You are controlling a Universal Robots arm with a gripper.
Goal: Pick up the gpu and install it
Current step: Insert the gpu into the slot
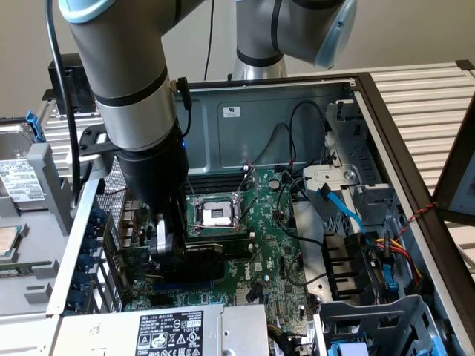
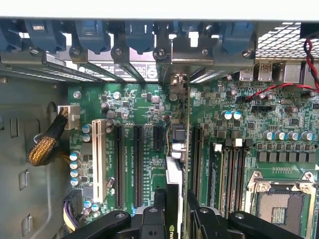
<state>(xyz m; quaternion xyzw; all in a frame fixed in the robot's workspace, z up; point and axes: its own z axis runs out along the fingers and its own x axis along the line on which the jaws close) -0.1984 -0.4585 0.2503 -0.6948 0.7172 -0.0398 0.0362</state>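
One gpu [image 2: 175, 194] is held edge-on in the clenched hand [image 2: 174, 219], low over the motherboard [image 2: 129, 99] slots.

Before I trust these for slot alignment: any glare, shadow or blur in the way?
Exterior view: the arm shades the gpu and claw, dim but readable; motherboard evenly lit. Wrist view: the case edge is blown out white, the slots stay sharp, and the card's near end looks soft.
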